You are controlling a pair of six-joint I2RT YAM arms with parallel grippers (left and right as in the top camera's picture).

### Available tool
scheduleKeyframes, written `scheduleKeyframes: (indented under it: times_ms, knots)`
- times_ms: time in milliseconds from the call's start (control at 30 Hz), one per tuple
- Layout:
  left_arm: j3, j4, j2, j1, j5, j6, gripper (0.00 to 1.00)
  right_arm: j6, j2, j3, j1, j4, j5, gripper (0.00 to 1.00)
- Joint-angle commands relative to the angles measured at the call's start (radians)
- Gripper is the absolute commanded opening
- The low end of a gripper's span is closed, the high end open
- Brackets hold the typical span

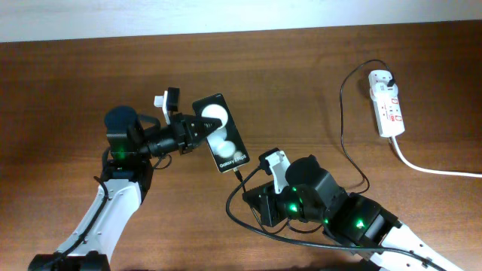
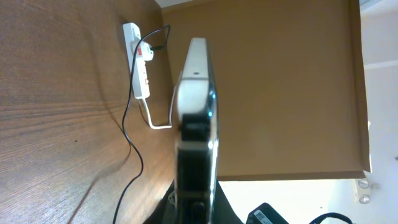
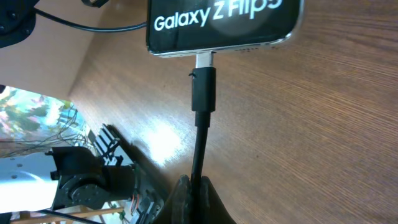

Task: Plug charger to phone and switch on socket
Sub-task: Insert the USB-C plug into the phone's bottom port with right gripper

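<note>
The black phone with two white round patches is lifted and tilted near the table's middle. My left gripper is shut on its side edge; in the left wrist view the phone shows edge-on between my fingers. My right gripper is shut on the charger cable just behind its connector. The connector's metal tip sits in the port at the phone's lettered end, with some metal still showing. The white socket strip lies at the far right with the black plug in it.
The black cable runs from the strip down the table and loops under my right arm. The thick white cord leaves the strip toward the right edge. The strip also shows in the left wrist view. The table is brown wood.
</note>
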Motion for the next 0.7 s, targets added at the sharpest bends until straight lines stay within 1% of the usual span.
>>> scheduleKeyframes:
  times_ms: [0, 233, 267, 300, 333, 367, 467, 533, 600, 667]
  knots:
    - [0.019, 0.005, -0.004, -0.009, 0.112, -0.008, 0.0, -0.002, 0.001, -0.001, 0.001, 0.024, 0.09, 0.04]
    - [0.019, 0.005, -0.004, -0.009, 0.121, -0.008, 0.0, -0.002, 0.037, -0.001, 0.001, 0.1, 0.089, 0.04]
    - [0.019, 0.005, -0.004, -0.009, 0.127, -0.008, 0.0, -0.002, 0.047, -0.001, 0.001, 0.116, 0.089, 0.05]
    - [0.019, 0.005, -0.004, -0.009, 0.131, -0.008, 0.0, -0.003, 0.048, -0.001, 0.001, 0.13, 0.09, 0.08]
    - [0.019, 0.005, -0.004, -0.009, 0.135, -0.007, 0.0, -0.007, 0.048, -0.001, 0.001, 0.145, 0.09, 0.08]
    - [0.019, 0.005, -0.004, -0.009, 0.15, 0.025, 0.0, -0.011, 0.048, -0.001, 0.001, 0.154, 0.09, 0.08]
    - [0.019, 0.005, -0.004, -0.009, 0.161, 0.026, 0.0, -0.014, 0.048, -0.001, 0.001, 0.154, 0.09, 0.05]
    - [0.019, 0.005, -0.004, -0.009, 0.169, 0.06, 0.0, -0.014, 0.048, -0.001, 0.001, 0.158, 0.09, 0.04]
    - [0.019, 0.005, -0.004, -0.012, 0.179, 0.095, 0.0, -0.013, 0.048, -0.001, 0.001, 0.196, 0.089, 0.04]
    - [0.018, 0.005, -0.004, -0.014, 0.217, 0.15, 0.0, -0.014, 0.048, -0.001, 0.001, 0.222, 0.09, 0.04]
